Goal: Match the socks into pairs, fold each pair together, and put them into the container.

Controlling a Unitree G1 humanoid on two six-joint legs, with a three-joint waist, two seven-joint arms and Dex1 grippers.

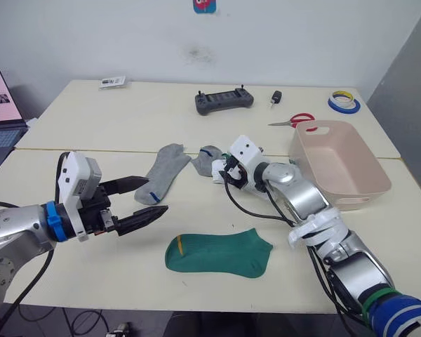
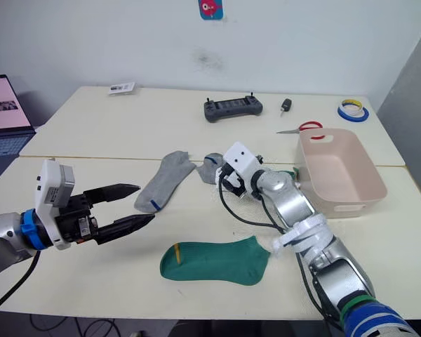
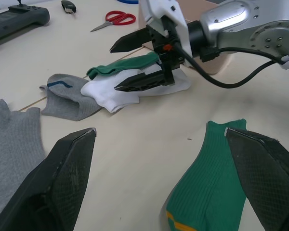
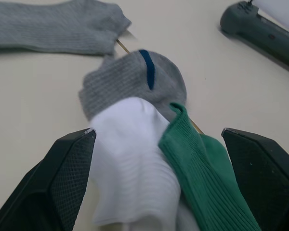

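Right gripper [image 3: 135, 65], jaws spread, straddles the heaped green sock [image 4: 207, 187] to retrieve the mate of the flat green sock [image 1: 221, 254]; left gripper [image 1: 142, 200] waits open.

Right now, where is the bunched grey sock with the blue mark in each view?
Left eye view: bunched grey sock, mid-table, right of the flat grey sock.
Right eye view: same place.
Left wrist view: touching the white sock.
Right wrist view: beyond the white sock.
Shared landmark: the flat grey sock.
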